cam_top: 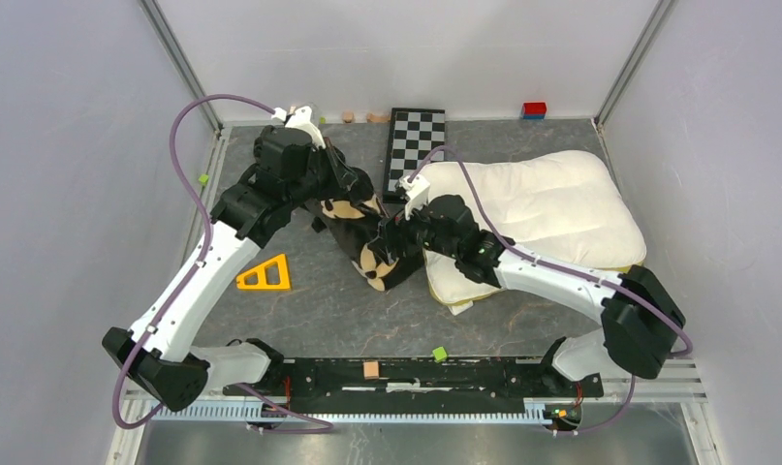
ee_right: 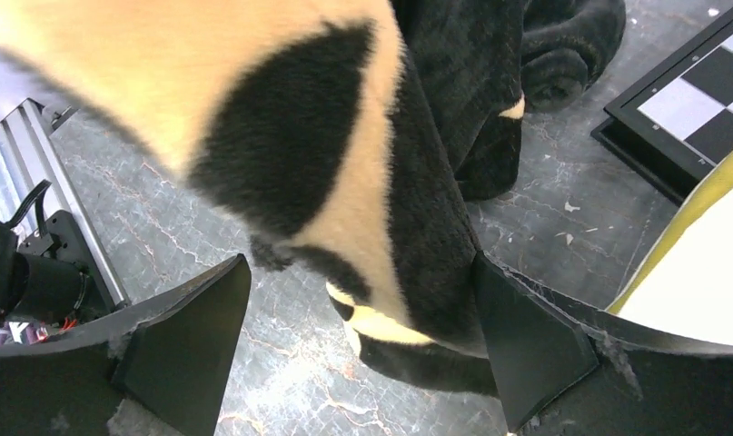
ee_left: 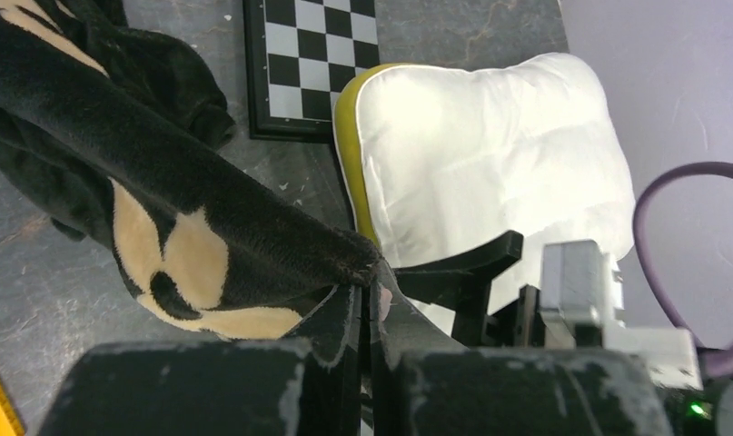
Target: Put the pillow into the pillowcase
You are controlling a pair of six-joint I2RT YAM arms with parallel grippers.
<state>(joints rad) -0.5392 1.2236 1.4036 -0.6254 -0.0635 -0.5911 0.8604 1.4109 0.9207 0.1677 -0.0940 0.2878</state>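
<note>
The black plush pillowcase with tan flower motifs hangs bunched between both arms at the table's middle. My left gripper is shut on a fold of the pillowcase, holding it up off the table. In the overhead view the left gripper is just above the right one. My right gripper stands open, its fingers astride the hanging pillowcase, the cloth brushing the right-hand finger. The cream pillow with a yellow side band lies flat to the right, under the right forearm, also seen as the pillow.
A checkered board lies behind the pillowcase, touching the pillow's corner. An orange triangle sits front left, a green cube near the front rail, a red-blue block and small wooden pieces along the back wall.
</note>
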